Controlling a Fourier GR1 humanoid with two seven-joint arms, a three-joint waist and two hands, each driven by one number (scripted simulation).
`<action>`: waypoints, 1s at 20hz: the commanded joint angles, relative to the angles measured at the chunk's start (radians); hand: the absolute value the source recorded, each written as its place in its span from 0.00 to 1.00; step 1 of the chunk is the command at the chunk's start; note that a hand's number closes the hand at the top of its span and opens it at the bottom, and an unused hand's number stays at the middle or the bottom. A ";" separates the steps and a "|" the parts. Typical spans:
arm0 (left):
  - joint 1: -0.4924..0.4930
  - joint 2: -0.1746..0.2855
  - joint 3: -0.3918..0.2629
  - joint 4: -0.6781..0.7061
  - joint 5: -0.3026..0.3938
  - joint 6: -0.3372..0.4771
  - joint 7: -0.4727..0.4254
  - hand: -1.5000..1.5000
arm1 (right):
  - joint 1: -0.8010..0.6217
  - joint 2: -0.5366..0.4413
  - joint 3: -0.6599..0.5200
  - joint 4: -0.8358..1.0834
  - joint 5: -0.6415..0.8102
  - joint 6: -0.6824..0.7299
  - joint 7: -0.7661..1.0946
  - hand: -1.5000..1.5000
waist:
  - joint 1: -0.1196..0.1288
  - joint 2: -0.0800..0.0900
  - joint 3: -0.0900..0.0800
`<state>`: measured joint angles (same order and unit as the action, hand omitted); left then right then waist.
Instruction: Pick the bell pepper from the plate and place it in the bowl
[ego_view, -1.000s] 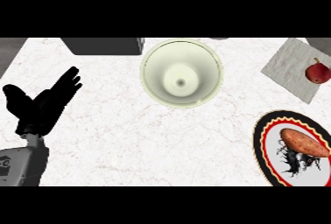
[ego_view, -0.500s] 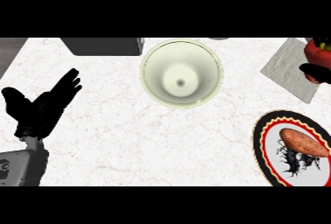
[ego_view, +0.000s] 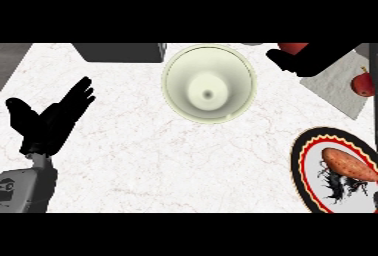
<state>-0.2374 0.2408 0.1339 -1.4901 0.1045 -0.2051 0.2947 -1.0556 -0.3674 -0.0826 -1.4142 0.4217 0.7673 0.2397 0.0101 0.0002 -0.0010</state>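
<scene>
Though veined, white counter (ego_view: 170, 165) under bowl (ego_view: 209, 82)

I see bare counter (ego_view: 162, 165) across the near middle; the bowl (ego_view: 184, 70) stands far centre, a dark box (ego_view: 122, 51) far left, the plate (ego_view: 298, 167) near right.

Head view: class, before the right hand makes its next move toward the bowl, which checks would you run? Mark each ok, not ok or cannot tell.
1. Bowl uncovered and holding nothing: ok.
2. Right hand above the bowl: not ok. It is beside the bowl's right rim, over the grey cloth.
3. Pepper held by the right hand: cannot tell. A red thing shows at the hand's upper edge, and a stemmed red thing lies on the grey cloth.
4. Left hand out of the way: ok. It rests open at the left.
5. Patterned plate with the sweet potato off the path: ok. It is at the lower right.
</scene>
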 joint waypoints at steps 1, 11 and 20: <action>0.008 0.011 0.007 -0.020 -0.001 -0.002 0.024 0.50 | -0.053 0.054 0.039 0.099 0.061 -0.081 -0.008 1.00 | 0.004 0.001 0.001; -0.023 0.020 0.023 0.038 0.022 -0.044 -0.017 0.50 | -0.195 0.180 0.093 0.574 0.247 -0.375 -0.142 1.00 | 0.022 0.011 0.000; -0.023 -0.022 -0.025 0.009 -0.036 0.001 -0.029 0.50 | -0.251 0.290 0.079 0.928 0.277 -0.533 -0.339 1.00 | 0.050 0.024 0.000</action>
<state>-0.2588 0.2283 0.1144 -1.4939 0.0925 -0.2207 0.2921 -1.2899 -0.1077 -0.0011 -0.6189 0.6794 0.3011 -0.0097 0.0540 0.0196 -0.0008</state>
